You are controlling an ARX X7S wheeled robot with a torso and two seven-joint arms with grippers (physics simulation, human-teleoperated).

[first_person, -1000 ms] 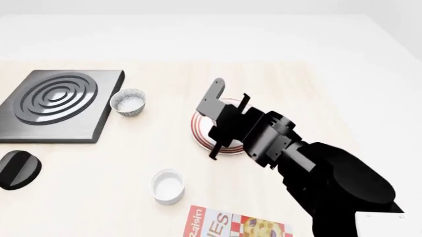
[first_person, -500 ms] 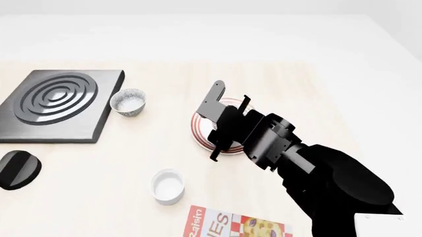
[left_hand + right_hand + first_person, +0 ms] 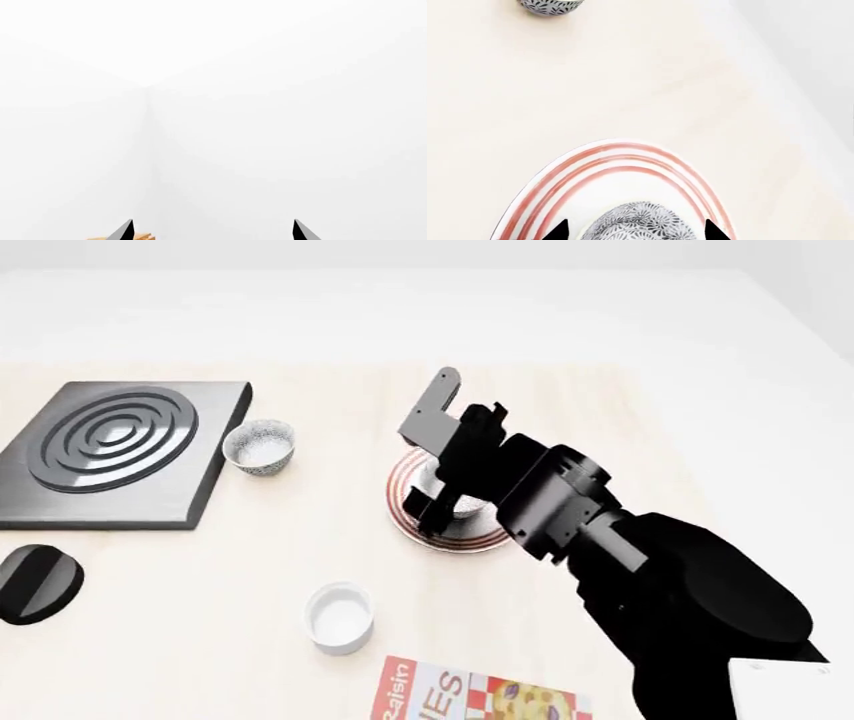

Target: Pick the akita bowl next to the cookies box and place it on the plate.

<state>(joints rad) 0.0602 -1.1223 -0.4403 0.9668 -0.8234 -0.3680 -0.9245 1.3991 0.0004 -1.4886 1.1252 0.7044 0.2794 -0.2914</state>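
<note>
The akita bowl (image 3: 630,219), grey-blue patterned, rests on the plate (image 3: 594,165), which is white with red rings. My right gripper (image 3: 637,232) stands open around the bowl, with a small gap between each fingertip and the bowl's side. From the head view, the right gripper (image 3: 443,495) hangs over the plate (image 3: 478,540) and half covers the bowl (image 3: 467,508). The cookies box (image 3: 481,695) lies at the near edge. My left gripper (image 3: 213,233) is open, empty and faces a white wall.
A look-alike patterned bowl (image 3: 260,447) sits beside a black burner plate (image 3: 120,450) at the far left. A plain white cup (image 3: 339,616) stands near the cookies box. A black round object (image 3: 34,583) is at the left edge.
My right gripper has lifted a little and shifted toward the far side over the plate. The bowl now shows on the plate beneath it.
</note>
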